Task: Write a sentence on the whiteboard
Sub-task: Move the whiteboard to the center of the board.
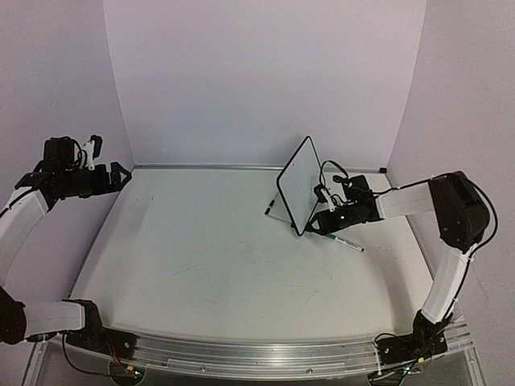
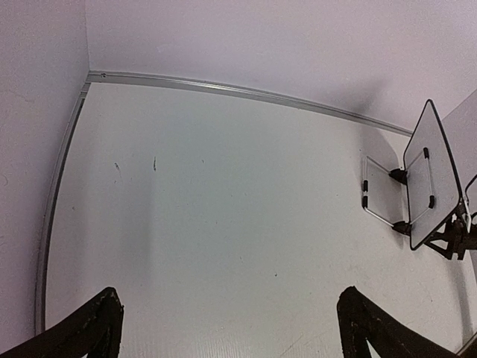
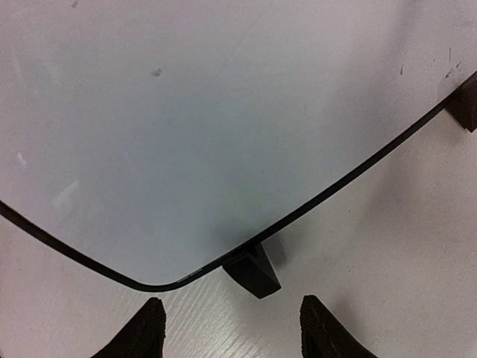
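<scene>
The whiteboard (image 1: pixel 302 183) stands tilted at the back right of the table, black-framed. Its face (image 3: pixel 186 134) fills the right wrist view and is blank apart from faint smudges; no sentence shows on it. My right gripper (image 1: pixel 315 225) is low on the table at the board's near bottom corner, open and empty (image 3: pixel 232 335), its fingertips either side of a black foot (image 3: pixel 253 270) without touching it. A white marker pen (image 1: pixel 346 241) lies on the table just beside that gripper. My left gripper (image 1: pixel 119 174) is raised at the far left, open and empty (image 2: pixel 227 328).
The left wrist view shows the board's back (image 2: pixel 431 175) and its wire prop stand (image 2: pixel 376 190). A metal rail (image 2: pixel 238 91) runs along the table's far edge under the white backdrop. A second board foot (image 3: pixel 466 104) shows at the right.
</scene>
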